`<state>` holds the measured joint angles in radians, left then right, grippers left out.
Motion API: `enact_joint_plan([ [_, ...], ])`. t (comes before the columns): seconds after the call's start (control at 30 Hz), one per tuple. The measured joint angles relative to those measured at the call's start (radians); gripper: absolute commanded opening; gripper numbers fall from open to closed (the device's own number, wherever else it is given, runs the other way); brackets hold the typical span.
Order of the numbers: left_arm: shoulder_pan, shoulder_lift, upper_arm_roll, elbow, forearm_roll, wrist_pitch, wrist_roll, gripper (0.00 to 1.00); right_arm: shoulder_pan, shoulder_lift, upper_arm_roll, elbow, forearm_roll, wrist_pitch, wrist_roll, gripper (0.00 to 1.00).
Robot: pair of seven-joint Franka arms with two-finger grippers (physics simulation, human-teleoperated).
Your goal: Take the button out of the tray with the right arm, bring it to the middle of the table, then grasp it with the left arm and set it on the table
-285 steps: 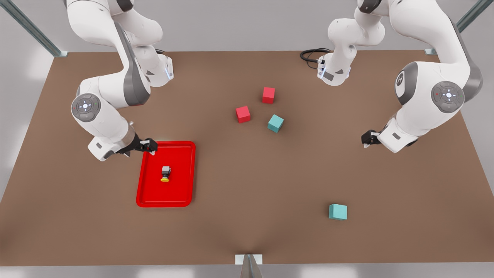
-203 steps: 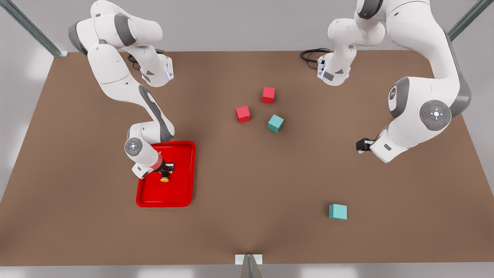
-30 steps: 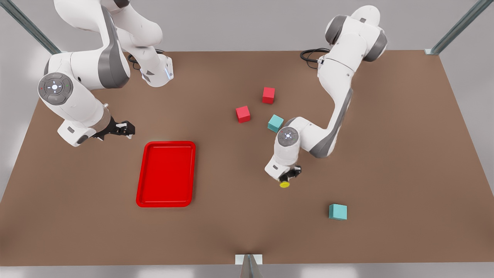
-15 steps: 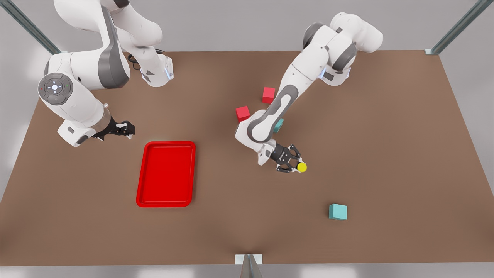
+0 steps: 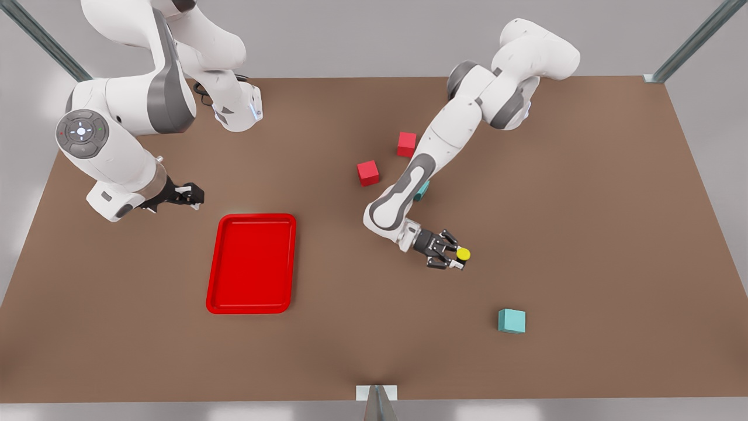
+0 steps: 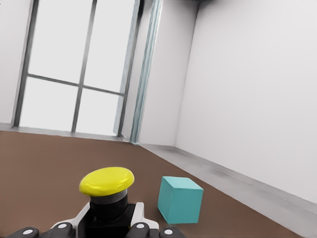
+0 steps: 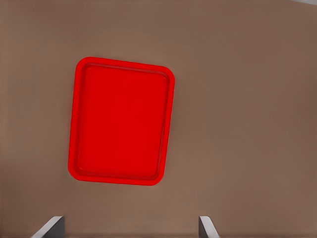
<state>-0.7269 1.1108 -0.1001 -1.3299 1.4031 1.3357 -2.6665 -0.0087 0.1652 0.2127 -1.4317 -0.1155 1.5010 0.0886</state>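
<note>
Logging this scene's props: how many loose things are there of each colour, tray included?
Red: 3, two cubes and the tray
Teal: 2, cubes
Yellow-capped: 1, the button in the left gripper
Total: 6

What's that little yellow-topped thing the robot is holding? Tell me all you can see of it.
It's a tiny push-button: a round, glossy yellow cap on a short black neck, with a dark boxy body below. The left hand is shut on that body, so the cap sticks out past the fingers. It is held above the brown table, near its middle, with a teal cube beyond it.
</note>
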Motion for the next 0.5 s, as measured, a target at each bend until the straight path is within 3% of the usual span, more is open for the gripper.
enact_joint_plan([
  [0.2, -0.005, 0.023, 0.000, -0.001, 0.005, 0.012, -0.141, 0.47, -0.004, 0.000, 0.000, 0.000, -0.001, -0.001, -0.001, 1.00],
  [0.27, -0.005, 0.024, 0.000, -0.001, 0.007, 0.014, -0.176, 0.61, -0.007, 0.000, 0.000, 0.001, 0.001, -0.001, -0.001, 1.00],
  [0.33, -0.007, 0.024, 0.000, -0.001, 0.008, 0.016, -0.207, 0.65, -0.007, 0.000, 0.000, 0.001, 0.000, -0.002, -0.002, 1.00],
  [0.37, -0.008, 0.024, 0.000, -0.001, 0.008, 0.016, -0.221, 0.82, -0.007, 0.000, 0.000, 0.002, -0.001, -0.002, -0.002, 1.00],
  [0.4, -0.009, 0.024, 0.000, -0.001, 0.009, 0.017, -0.231, 0.89, -0.008, 0.000, 0.000, 0.002, 0.000, -0.003, -0.002, 1.00],
  [0.5, -0.011, 0.024, 0.000, -0.001, 0.009, 0.017, -0.231, 0.89, -0.009, 0.000, 0.000, 0.002, 0.001, -0.004, -0.002, 1.00],
])
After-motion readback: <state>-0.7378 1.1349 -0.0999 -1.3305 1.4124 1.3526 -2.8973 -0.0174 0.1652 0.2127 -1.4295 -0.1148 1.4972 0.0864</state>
